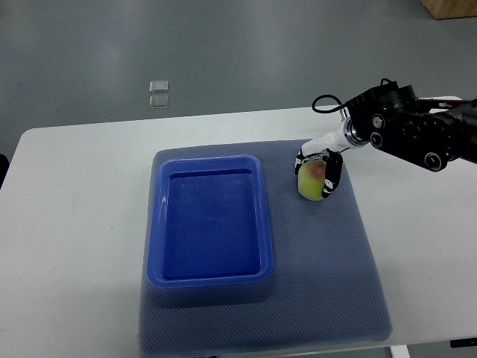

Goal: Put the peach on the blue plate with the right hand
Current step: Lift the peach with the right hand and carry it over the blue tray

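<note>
Top view: right hand (319,173), fingers curled round peach (311,182) on grey mat (328,253) just right of blue plate (211,224); risk w/ round fruit: rolls from partial grip, or clips near rim during transfer.

A white table (74,224) stands on grey floor (223,52) (evenly lit); a wooden corner (451,7) shows beyond the robot hand (319,175), two small clear squares (159,95) far to its left.
</note>
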